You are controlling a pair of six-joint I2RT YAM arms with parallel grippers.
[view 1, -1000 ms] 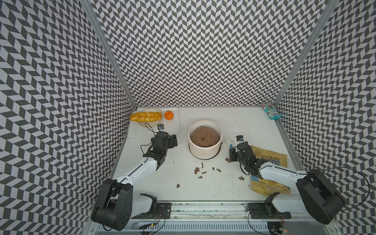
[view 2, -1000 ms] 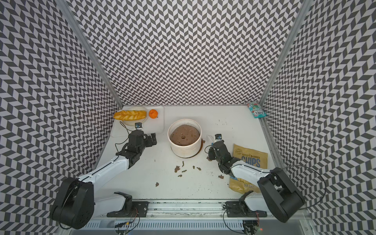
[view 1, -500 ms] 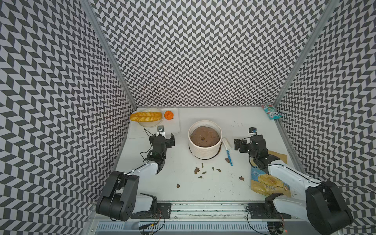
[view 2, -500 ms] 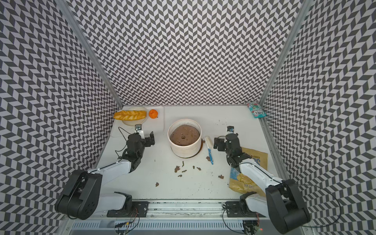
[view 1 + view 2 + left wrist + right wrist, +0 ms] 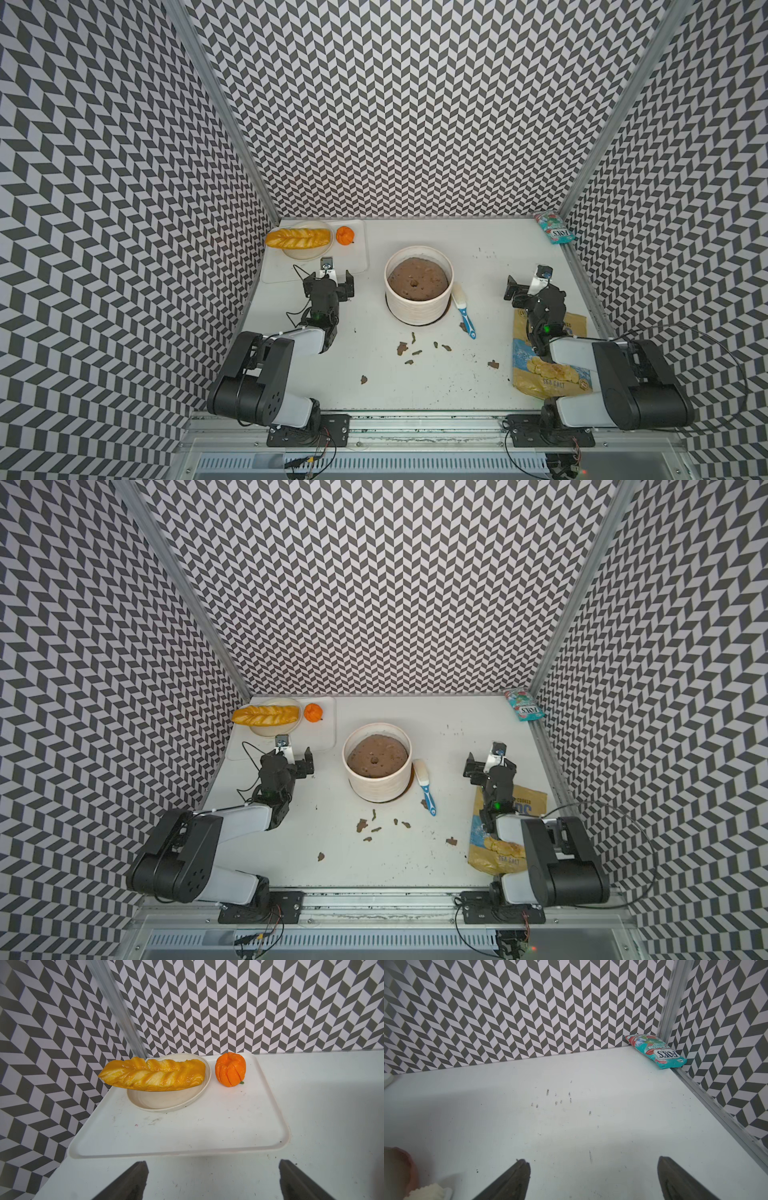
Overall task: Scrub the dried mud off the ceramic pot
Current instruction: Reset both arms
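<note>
Left gripper point(image 5: 329, 282) and right gripper point(image 5: 534, 289) both wide open, empty, clear of ceramic pot point(image 5: 417, 307); scrub brush point(image 5: 464, 309) lies just beside it, dried mud point(image 5: 402, 348) flakes on table point(image 5: 478, 257), scrubbing likely finished.

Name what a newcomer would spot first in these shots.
The cream ceramic pot, packed with a brown mass, stands in the middle of the table, with flakes of dried mud scattered in front of it. A blue-handled brush lies loose beside the pot on the right arm's side, while the left gripper and right gripper are both open and empty.
</note>
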